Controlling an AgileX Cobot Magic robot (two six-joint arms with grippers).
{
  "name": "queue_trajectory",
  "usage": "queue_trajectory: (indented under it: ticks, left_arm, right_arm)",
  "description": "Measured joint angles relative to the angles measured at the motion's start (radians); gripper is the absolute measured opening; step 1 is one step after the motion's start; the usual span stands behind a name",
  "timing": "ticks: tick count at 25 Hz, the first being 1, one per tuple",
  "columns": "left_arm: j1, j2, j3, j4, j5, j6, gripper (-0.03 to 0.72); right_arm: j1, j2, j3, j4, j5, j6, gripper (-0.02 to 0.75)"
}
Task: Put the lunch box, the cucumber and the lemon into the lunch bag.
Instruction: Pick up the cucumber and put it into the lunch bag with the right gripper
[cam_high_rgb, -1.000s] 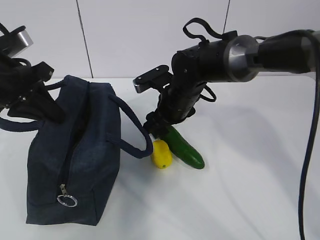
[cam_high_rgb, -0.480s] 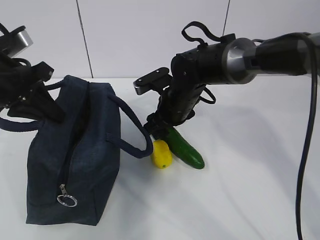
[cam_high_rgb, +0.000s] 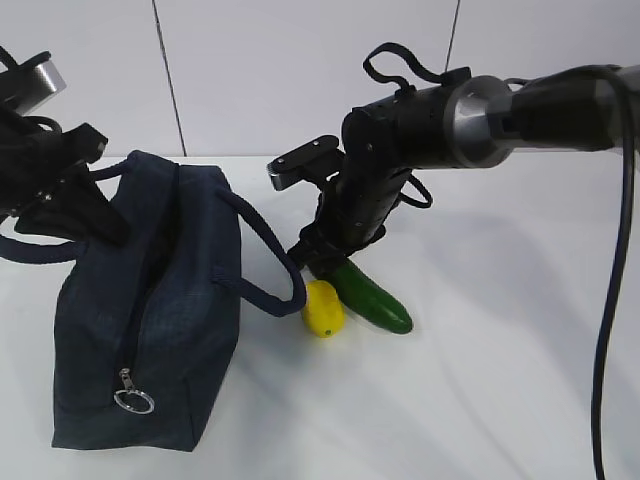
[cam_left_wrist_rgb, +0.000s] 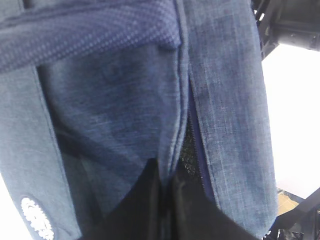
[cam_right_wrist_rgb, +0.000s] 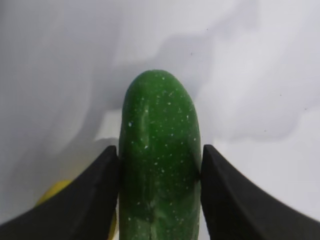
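Beside lemon (cam_high_rgb: 323, 308), right gripper (cam_right_wrist_rgb: 159, 192) clamping cucumber (cam_right_wrist_rgb: 159, 155), lunch bag (cam_high_rgb: 150, 310) left

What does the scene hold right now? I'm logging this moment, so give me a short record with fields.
cucumber: on the table, clamped at its upper end by the right end effector
lemon: on the table, beside the cucumber
lunch bag: upright, zipper partly open
left end effector: at the bag's left side, fingers dark against the fabric, grip unclear
lunch box: not visible
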Motion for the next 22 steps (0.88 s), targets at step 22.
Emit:
queue_trajectory:
  ticks: [22]
  left_arm:
    - [0.000,0.000,0.000,0.000,0.000,0.000,-0.001]
  right_arm:
    - [0.000,0.000,-0.102,-0.010,0.137,0.004,0.302]
